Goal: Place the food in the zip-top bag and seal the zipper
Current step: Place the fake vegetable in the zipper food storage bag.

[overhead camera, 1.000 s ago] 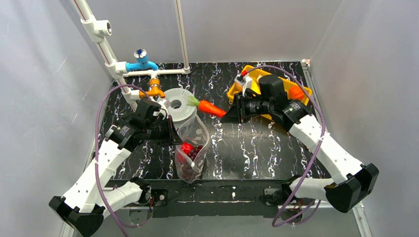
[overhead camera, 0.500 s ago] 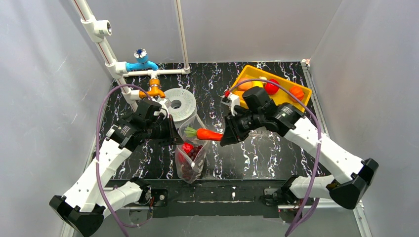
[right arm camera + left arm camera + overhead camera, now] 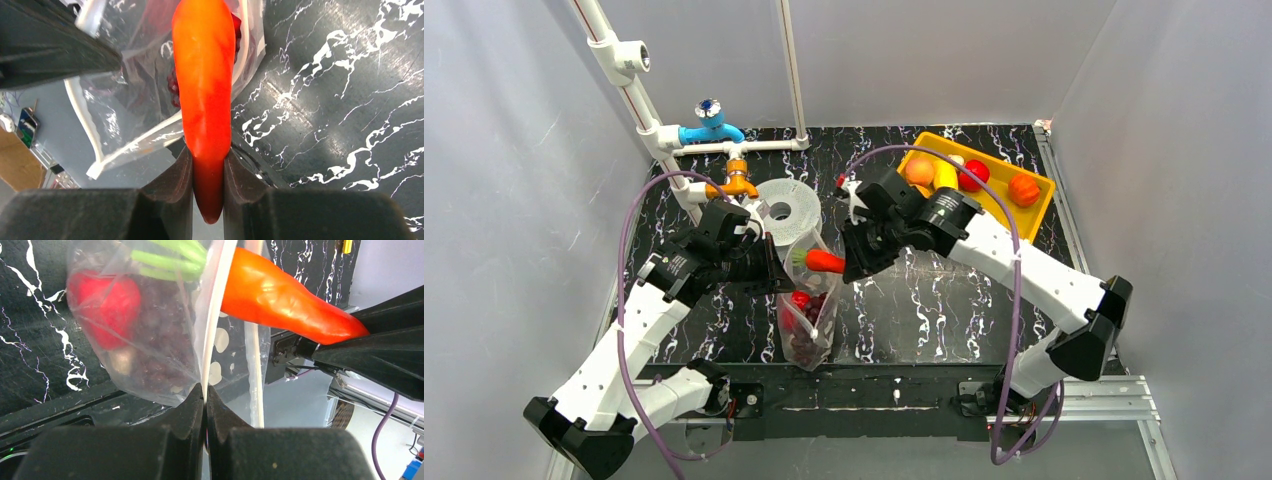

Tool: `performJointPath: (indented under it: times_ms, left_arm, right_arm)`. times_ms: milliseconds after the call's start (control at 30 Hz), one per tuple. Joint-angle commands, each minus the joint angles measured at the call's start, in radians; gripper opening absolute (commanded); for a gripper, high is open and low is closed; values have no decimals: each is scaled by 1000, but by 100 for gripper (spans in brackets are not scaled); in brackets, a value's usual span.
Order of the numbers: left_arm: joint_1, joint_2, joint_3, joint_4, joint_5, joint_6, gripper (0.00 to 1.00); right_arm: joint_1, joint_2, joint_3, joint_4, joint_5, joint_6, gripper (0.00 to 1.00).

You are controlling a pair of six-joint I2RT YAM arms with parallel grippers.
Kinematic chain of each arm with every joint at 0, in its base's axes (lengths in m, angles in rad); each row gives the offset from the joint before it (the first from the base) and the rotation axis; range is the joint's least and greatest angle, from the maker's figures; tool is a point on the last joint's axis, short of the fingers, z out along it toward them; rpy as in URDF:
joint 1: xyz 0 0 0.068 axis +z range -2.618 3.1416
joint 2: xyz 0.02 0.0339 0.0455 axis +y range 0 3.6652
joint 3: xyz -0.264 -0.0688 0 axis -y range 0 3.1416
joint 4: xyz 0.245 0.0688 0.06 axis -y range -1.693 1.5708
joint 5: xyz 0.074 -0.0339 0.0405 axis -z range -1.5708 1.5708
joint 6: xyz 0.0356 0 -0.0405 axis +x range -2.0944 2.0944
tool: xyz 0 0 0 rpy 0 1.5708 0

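Note:
The clear dotted zip-top bag [image 3: 812, 305] stands near the table's front middle, with a red pepper [image 3: 102, 305] and dark grapes [image 3: 155, 345] inside. My left gripper [image 3: 205, 392] is shut on the bag's mouth edge, where the pale zipper [image 3: 214, 315] runs upward. My right gripper [image 3: 207, 160] is shut on the pointed end of an orange carrot [image 3: 206, 95]. In the top view the carrot [image 3: 824, 262] lies level at the bag's mouth, its green top [image 3: 170, 257] pushed in past the rim. More food [image 3: 972, 175] lies in the tray at the back right.
A yellow tray [image 3: 1036, 210] holds a peach, a yellow pepper, an apple and an orange pepper. A grey ring-shaped spool [image 3: 784, 212] lies just behind the bag. White pipes with a blue valve [image 3: 709, 130] and an orange fitting stand at the back left.
My right arm has carried the carrot left and toward the front, from beside the spool to the bag's mouth, its green top now inside. The left gripper and bag have stayed put.

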Motion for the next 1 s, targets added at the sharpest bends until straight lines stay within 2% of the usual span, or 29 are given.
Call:
performJointPath:
  times_ms: [0,267,533,733,867,967]
  left_arm:
    - [-5,-15,0,-1,18,1,0]
    - [-5,-20,-5,-4,18,5,0]
    - [-5,-28,-14,-5,15,2,0]
    - [-5,-19,-2,-1,21,4,0]
    - [-4,-21,2,-3,22,3,0]
    - [-5,-26,1,-11,18,3,0]
  right_arm:
    - [33,53,141,-25,78,36,25]
    - [70,152,236,-58,61,36,30]
    - [80,213,315,-198,212,5,35]
    - [101,228,373,-157,168,15,45]
    - [108,269,421,-135,58,22,49]
    - [110,252,384,-43,-58,23,50]
